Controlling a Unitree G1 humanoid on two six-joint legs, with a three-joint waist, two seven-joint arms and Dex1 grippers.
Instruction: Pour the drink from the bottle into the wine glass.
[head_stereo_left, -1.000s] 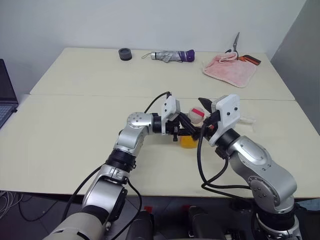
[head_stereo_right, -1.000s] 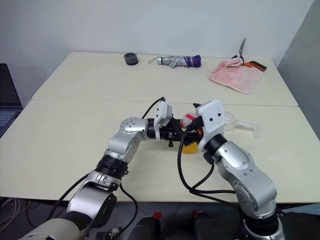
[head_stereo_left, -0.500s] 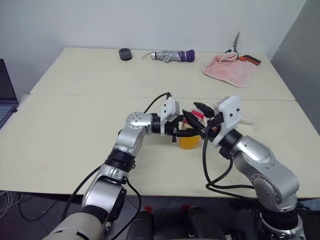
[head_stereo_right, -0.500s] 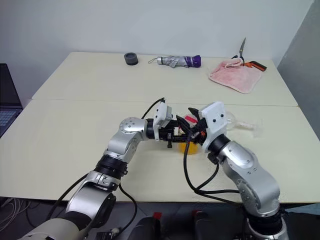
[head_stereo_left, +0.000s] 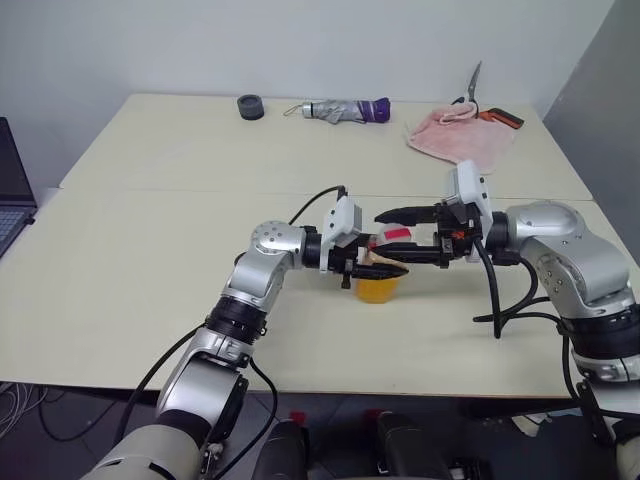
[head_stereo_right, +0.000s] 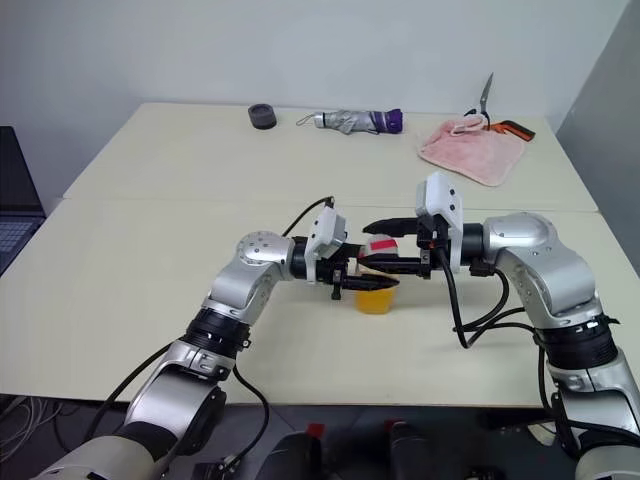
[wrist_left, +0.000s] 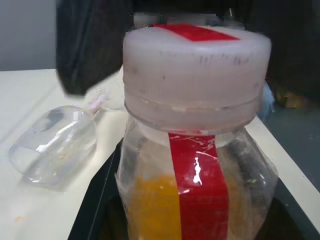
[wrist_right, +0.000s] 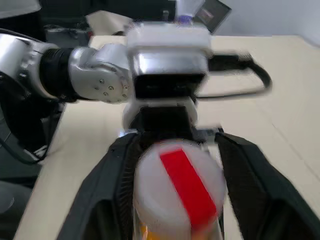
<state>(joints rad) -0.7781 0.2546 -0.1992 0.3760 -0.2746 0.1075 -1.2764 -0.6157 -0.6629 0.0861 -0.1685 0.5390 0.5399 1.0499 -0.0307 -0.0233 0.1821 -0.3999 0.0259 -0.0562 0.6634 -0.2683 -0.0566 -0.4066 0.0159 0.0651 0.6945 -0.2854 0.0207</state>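
The small clear plastic bottle with its whitish cap crossed by a red strip is held upright in the left claw above the middle of the cream worktop, and the bright orange drink fills its lower part. The left claw reaches in level from the left, fingers pressed together on the bottle's body just under the cap. From the right comes the right claw, also level, its two black fingers spread to either side of the cap; the right wrist view shows one finger flanking each side of that cap, and I can't tell if they touch it. In the left wrist view the clear stemmed wine glass lies on its side on the worktop just beyond the bottle. Far across the worktop sit a small dark round object, a folded grey-and-purple umbrella, and a pink cloth with scissors at its far edge.
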